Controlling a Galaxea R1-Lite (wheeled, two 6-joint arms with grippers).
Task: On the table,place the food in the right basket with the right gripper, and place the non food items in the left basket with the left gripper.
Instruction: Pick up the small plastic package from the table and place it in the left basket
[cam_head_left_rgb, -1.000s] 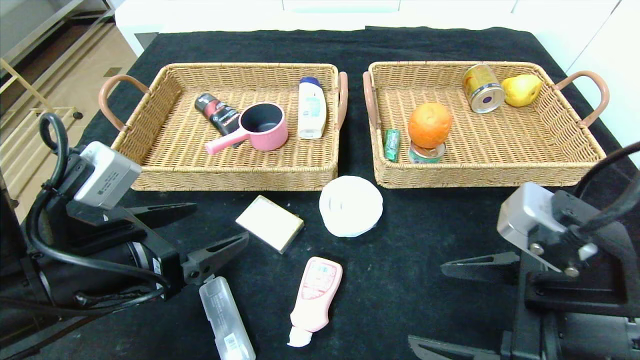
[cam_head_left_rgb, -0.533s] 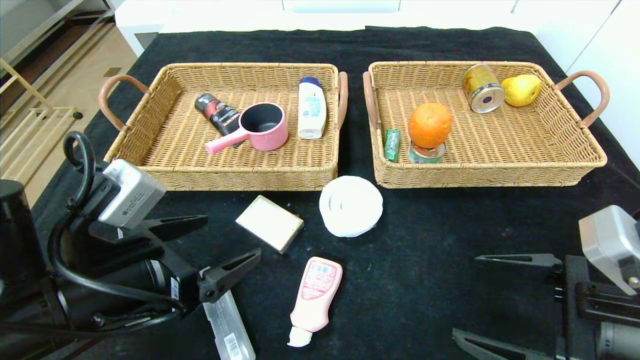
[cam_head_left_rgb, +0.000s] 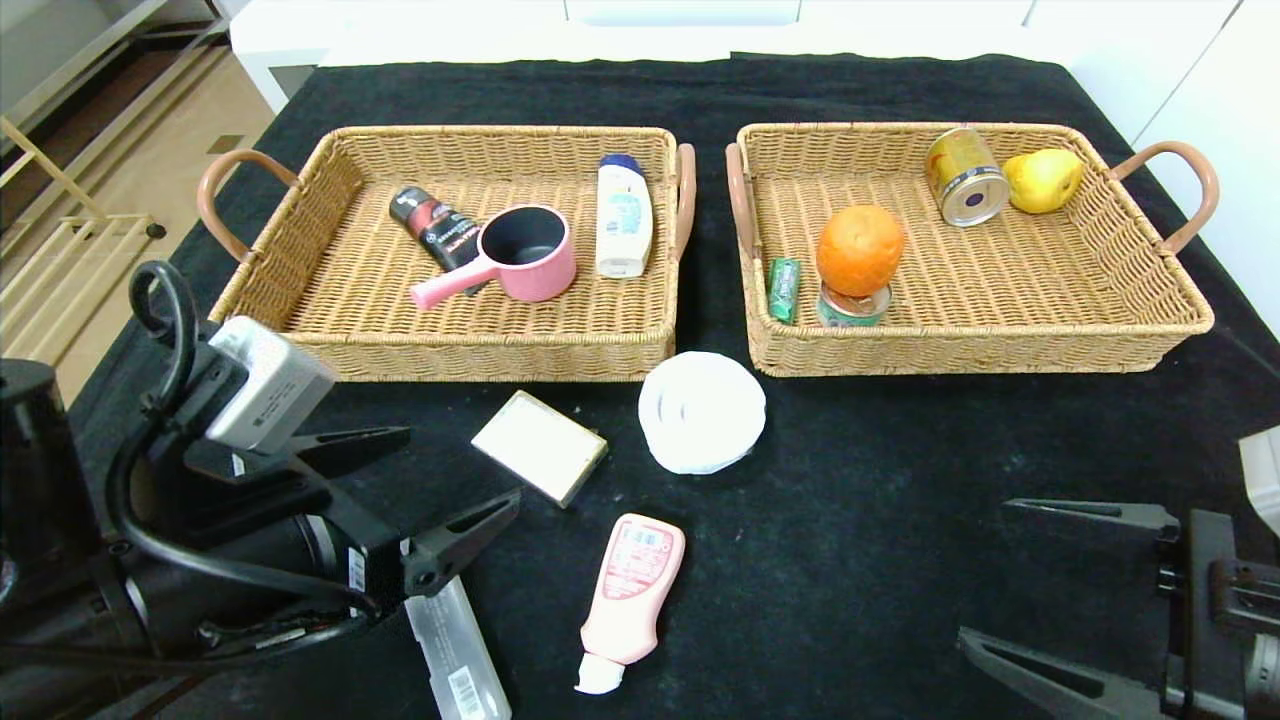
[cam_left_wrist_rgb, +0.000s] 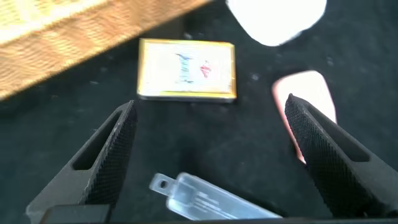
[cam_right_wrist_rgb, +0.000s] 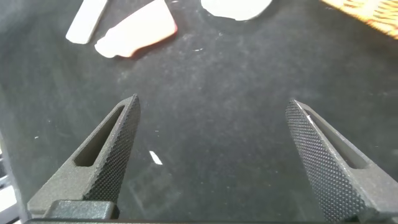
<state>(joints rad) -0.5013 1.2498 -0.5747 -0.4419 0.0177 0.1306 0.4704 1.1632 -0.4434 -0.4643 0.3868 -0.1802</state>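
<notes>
Tools both spread wide, left tool (cam_head_left_rgb: 408, 487) above translucent case (cam_head_left_rgb: 455, 655), its label unreadable.

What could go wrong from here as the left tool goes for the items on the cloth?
The left tool hangs open over the translucent case, with the beige box and pink bottle nearby; a wide close might nudge a neighbour. The orange sits atop the tin and could roll.
</notes>
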